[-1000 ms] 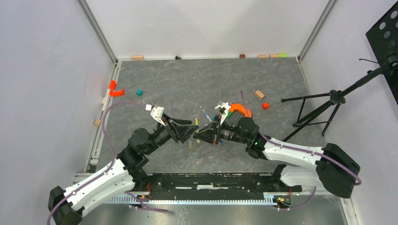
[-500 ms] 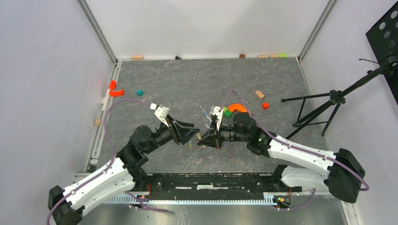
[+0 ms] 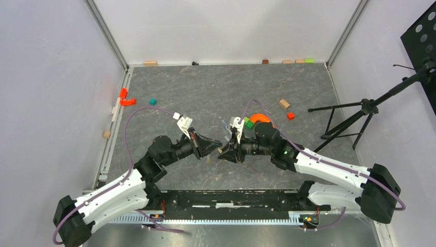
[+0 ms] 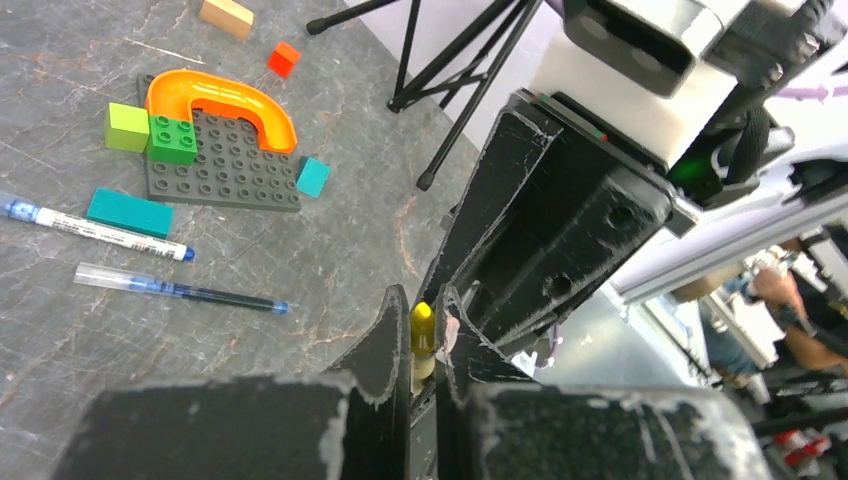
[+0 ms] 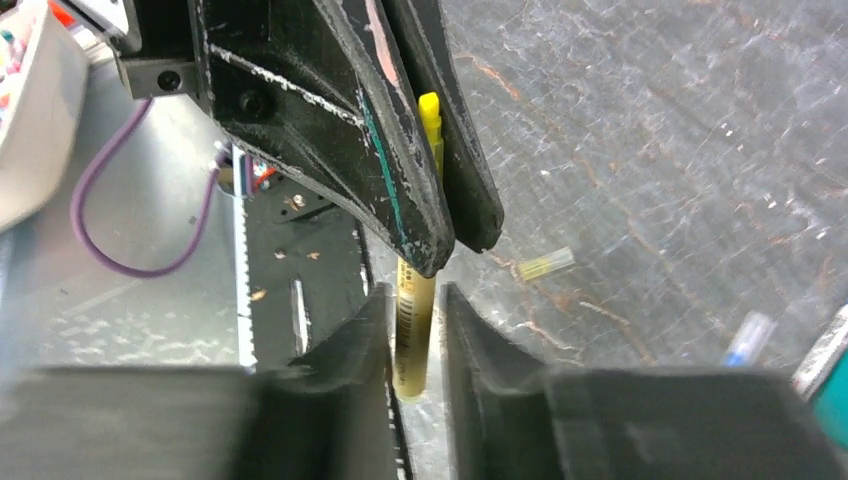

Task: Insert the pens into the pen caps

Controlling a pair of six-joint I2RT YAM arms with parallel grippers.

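**Two grippers nose to nose on one yellow pen**

Left gripper (image 4: 420, 300): jaws pinched tight on the yellow pen (image 5: 412, 335), with the bright yellow tip just showing between the fingertips. Right gripper (image 5: 414, 300) meets it tip to tip above the table (image 3: 205, 92), near the front middle. Its fingers (image 5: 365, 340) flank the pen's duller lower barrel, drawn in almost to pen width. A thin sliver of gap shows on one side, so I can't tell whether it actually grips.

Hard to read: from overhead the pen is all but lost between the two black noses. In the right wrist view the left fingers (image 5: 350, 130) cover the pen's middle stretch. How the pen tilts against the table, I can't say.

Round about: a pale cap (image 5: 545, 266) lies loose on the table just beside the grippers. A bluish cap (image 5: 750, 337) lies further off, blurred. The white pen (image 4: 95, 228) with blue ends lies flat beside a dark studded plate (image 4: 225, 170) carrying an orange arch (image 4: 225, 97), well apart from both grippers.

Against half a second ago: the left arm has pushed in toward the right one, wrist and elbow shifted rightward. The right arm has scarcely moved.
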